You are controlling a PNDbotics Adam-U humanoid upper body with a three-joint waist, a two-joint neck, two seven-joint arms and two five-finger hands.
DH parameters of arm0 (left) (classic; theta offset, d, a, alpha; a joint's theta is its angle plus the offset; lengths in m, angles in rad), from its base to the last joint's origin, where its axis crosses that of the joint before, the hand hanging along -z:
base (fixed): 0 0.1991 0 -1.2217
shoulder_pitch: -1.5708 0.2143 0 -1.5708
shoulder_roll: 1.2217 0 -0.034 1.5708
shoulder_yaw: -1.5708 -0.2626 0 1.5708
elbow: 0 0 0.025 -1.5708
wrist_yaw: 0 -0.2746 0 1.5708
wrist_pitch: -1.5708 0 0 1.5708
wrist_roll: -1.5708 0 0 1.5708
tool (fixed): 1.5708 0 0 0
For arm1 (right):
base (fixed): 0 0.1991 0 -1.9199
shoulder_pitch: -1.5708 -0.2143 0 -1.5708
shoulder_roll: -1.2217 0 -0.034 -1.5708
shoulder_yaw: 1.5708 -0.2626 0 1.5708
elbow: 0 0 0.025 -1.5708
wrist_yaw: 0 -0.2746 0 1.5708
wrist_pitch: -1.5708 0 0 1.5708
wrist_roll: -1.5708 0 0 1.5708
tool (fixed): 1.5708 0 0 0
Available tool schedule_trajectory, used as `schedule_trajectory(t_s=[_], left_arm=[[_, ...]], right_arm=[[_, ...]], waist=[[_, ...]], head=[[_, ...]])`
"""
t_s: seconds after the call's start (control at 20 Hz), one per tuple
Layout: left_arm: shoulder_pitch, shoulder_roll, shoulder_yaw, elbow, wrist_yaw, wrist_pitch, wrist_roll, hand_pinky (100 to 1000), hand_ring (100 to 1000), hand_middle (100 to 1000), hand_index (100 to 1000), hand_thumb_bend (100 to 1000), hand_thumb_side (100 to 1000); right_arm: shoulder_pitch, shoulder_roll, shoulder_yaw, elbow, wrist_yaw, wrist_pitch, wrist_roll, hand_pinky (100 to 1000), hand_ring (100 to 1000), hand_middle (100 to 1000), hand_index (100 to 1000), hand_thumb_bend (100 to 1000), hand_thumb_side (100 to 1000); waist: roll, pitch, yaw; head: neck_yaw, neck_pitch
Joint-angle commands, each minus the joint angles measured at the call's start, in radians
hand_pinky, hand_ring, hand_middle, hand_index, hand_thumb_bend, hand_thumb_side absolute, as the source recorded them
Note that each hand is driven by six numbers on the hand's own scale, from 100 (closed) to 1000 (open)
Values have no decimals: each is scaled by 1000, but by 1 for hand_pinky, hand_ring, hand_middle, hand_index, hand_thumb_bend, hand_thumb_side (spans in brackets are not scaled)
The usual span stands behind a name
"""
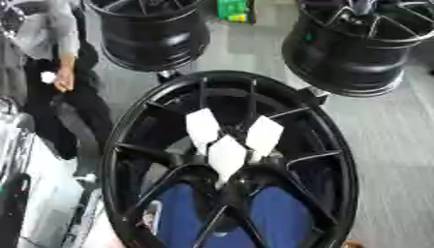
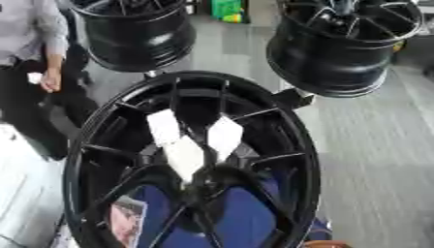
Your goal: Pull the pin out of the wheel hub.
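Since no robot hand shows in either view, the pull looks not yet begun, so whether the hands are open or closed can't be told.

Left eye view: a big black wheel [image 1: 227, 160] fills the near centre, its rim facing the camera, spokes fanning out from the hub [image 1: 222, 177]. Three white diamond-shaped tags [image 1: 227, 154] sit w/ their points meeting at the hub; these seem to mark the pins, but the pins themselves are hidden. Blue fabric [image 1: 182, 213] shows through the near spokes. Two more black wheels [image 1: 152, 34] show at upper left and upper right against the grey floor [image 1: 390, 135].

Right eye view: same layout, the wheel shifted a bit left. A small printed card [image 2: 127, 220] shows behind the near-left spokes.

Judgement: this is the approach step. Next move calls for bringing a hand in over the hub, pinching one tag or pin, then pulling straight out along its axis, w/o snagging a spoke.
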Motion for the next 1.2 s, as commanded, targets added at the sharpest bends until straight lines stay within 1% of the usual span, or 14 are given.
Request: schedule_trajectory(t_s=[0.05, 0.35, 0.4, 0.6, 0.7, 0.8, 0.95, 1.1, 1.15, 1.2], left_arm=[[-5, 11, 11, -17, 0, 2, 2, 657, 715, 502, 795, 100, 677], [-2, 11, 11, -17, 0, 3, 2, 658, 715, 501, 795, 100, 679], [-2, 10, 11, -17, 0, 3, 1, 657, 715, 501, 795, 100, 679], [-2, 12, 10, -17, 1, 4, -1, 658, 715, 501, 795, 100, 680], [-4, 14, 8, -17, 1, 4, -3, 658, 715, 501, 795, 100, 679], [-7, 17, 6, -17, 0, 5, -5, 658, 715, 501, 795, 100, 678], [-11, 23, 1, -17, 0, 5, -10, 658, 714, 501, 795, 100, 678], [-16, 26, -6, -17, 2, 6, -17, 658, 714, 501, 796, 100, 680], [-19, 27, -9, -17, 2, 7, -20, 658, 714, 502, 796, 100, 679], [-21, 28, -10, -17, 3, 7, -22, 658, 714, 502, 796, 100, 679]], right_arm=[[-3, -18, -13, -11, 5, -4, -6, 855, 740, 729, 728, 100, 481], [-2, -17, -12, -11, 8, -8, -5, 855, 741, 730, 729, 100, 477], [-1, -18, -11, -11, 8, -7, -4, 855, 741, 730, 729, 100, 487], [-3, -40, -10, -11, 12, 4, 6, 856, 744, 734, 734, 100, 399], [-6, -74, 3, -11, 15, 20, 25, 857, 750, 738, 742, 100, 274], [-9, -119, 25, -11, 28, 42, 53, 859, 761, 747, 757, 100, 100], [1, -196, 88, -11, 68, 68, 101, 864, 791, 768, 792, 100, 100], [0, -274, 164, -11, 115, 67, 149, 869, 818, 790, 826, 100, 100], [-4, -300, 190, -11, 131, 63, 164, 872, 829, 798, 837, 100, 141], [-10, -325, 215, -11, 147, 61, 180, 872, 829, 798, 837, 100, 141]], waist=[[0, -9, -1], [2, -9, -3], [2, -9, -3], [1, -9, -2], [-1, -9, -1], [-4, -9, 1], [-14, -7, 8], [-23, -6, 16], [-27, -5, 20], [-28, -5, 21]], head=[[3, -5], [3, 2], [2, 3], [0, 3], [0, 3], [-2, 2], [-12, -3], [-26, -7], [-33, -9], [-36, -10]])
